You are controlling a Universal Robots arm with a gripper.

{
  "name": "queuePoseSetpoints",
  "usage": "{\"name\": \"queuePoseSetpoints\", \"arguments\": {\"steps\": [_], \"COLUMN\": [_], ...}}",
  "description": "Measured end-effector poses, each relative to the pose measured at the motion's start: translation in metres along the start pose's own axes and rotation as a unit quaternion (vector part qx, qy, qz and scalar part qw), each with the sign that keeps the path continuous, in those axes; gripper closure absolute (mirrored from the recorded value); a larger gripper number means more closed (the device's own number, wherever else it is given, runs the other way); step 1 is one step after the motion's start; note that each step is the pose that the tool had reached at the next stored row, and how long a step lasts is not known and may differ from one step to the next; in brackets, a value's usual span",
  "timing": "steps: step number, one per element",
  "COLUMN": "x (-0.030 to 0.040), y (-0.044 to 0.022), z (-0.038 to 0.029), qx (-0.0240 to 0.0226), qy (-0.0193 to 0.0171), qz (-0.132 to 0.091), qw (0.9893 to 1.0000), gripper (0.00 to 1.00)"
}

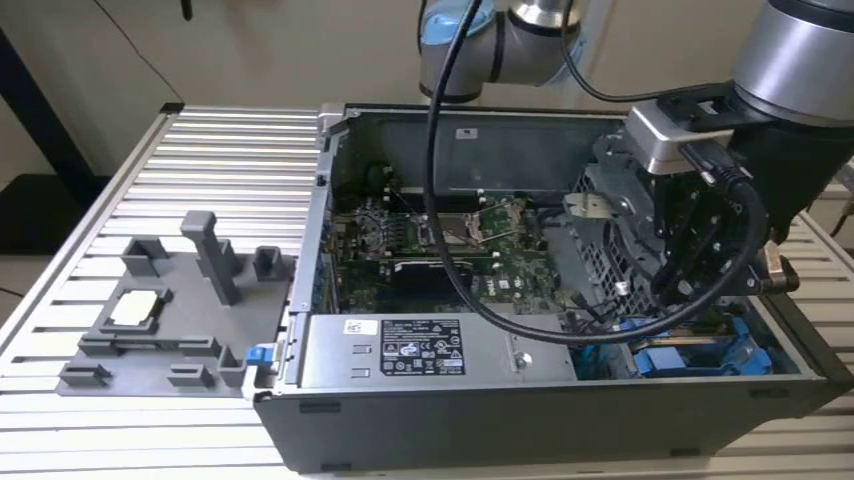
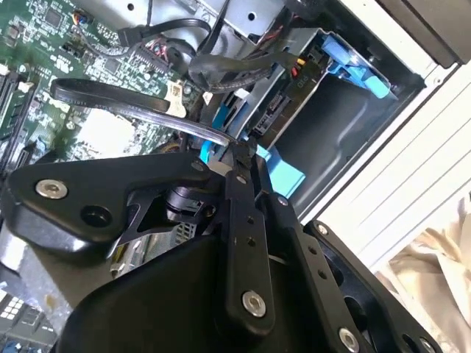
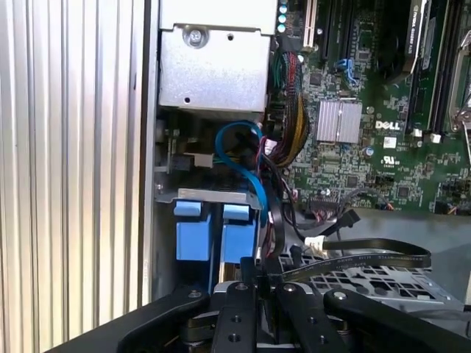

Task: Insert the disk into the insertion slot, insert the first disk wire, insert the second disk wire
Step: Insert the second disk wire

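Desk [image 1: 200, 160] of ribbed aluminium slats carries everything I can see, and I take the open computer case [image 1: 534, 420] as my landmark. It stands toward the exterior view's right half of the desk, its side panel off. Beside the case, on the exterior view's left, sits a grey fixture tray [image 1: 160, 320] with upright posts. Inside the case the green motherboard [image 1: 441, 245] covers the floor, and the silver power supply box [image 1: 400, 350] with its black-and-white sticker lies along the case's near wall.

My arm [image 1: 787, 60] reaches down into the case's corner on the exterior view's right, over the insertion slot [image 1: 621, 230], the dark perforated cage standing next to the motherboard. In the first wrist view I see the cage's perforated wall [image 3: 368, 283] just beyond my gripper [image 3: 265, 276]. The disk [image 2: 268, 107] sits in the cage, its blue carrier tabs [image 3: 213, 232] showing at the cage's open end, and more blue plastic shows in the case's near corner in the exterior view.

A flat black cable [image 3: 368, 254] lies across the cage top, and a blue wire [image 3: 246, 169] loops between the power supply box and the cage.

The jaws are drawn close together at a small connector by the carrier [image 2: 239, 158]; I cannot tell whether they actually grip it.
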State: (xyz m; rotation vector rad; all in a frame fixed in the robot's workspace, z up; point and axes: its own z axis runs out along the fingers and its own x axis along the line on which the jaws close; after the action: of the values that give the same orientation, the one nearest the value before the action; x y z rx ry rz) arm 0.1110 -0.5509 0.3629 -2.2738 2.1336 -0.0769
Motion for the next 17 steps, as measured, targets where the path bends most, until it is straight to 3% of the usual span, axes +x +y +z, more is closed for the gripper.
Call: {"name": "queuePoseSetpoints", "arguments": {"steps": [4,14,17], "x": [0.0017,0.0040,0.0049], "y": [-0.0068,-0.0093,-0.0130], "z": [0.0007,0.0075,0.0086], "qx": [-0.0093,-0.0115,-0.0162], "qy": [-0.0006,-0.0005,-0.0009], "qz": [0.000,0.013,0.013], "qw": [1.0000,0.9999,0.9998], "gripper": [0.84,0.84,0.84]}}
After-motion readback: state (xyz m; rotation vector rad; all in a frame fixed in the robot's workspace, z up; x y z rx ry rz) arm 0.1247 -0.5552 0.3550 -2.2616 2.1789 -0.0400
